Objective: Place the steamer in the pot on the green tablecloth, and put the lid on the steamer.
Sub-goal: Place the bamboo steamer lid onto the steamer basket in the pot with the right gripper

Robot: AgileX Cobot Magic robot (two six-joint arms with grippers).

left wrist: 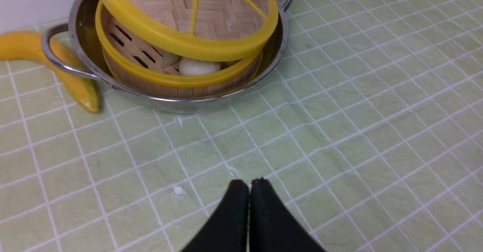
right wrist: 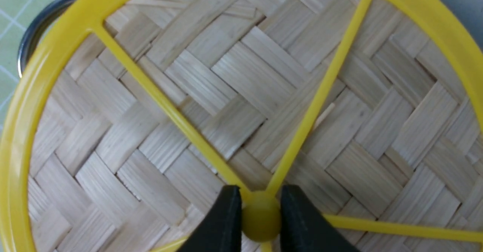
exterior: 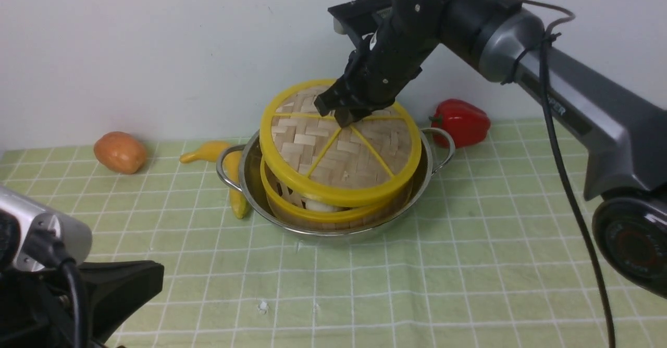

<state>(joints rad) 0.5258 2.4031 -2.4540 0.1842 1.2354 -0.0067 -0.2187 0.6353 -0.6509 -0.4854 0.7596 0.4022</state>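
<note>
The steamer [exterior: 333, 211] [left wrist: 151, 61] sits inside the shiny pot [exterior: 260, 191] [left wrist: 79, 14] on the green tablecloth [exterior: 469, 264] [left wrist: 339, 131]; pale buns show through the front gap. My right gripper [exterior: 345, 114] [right wrist: 260, 216] is shut on the lid's central knob. The lid [exterior: 338, 150] [left wrist: 181, 18] [right wrist: 211, 93] hangs tilted above the steamer, its front edge raised and apart from the steamer's rim. My left gripper [left wrist: 249, 186] is shut and empty, high over the cloth in front of the pot; its arm [exterior: 41, 244] shows at the near left.
A yellow banana [exterior: 237, 189] [left wrist: 56, 67] lies against the pot's left handle. An orange fruit [exterior: 120, 151] sits far left, a red pepper [exterior: 461, 122] right of the pot. A white wall backs the table.
</note>
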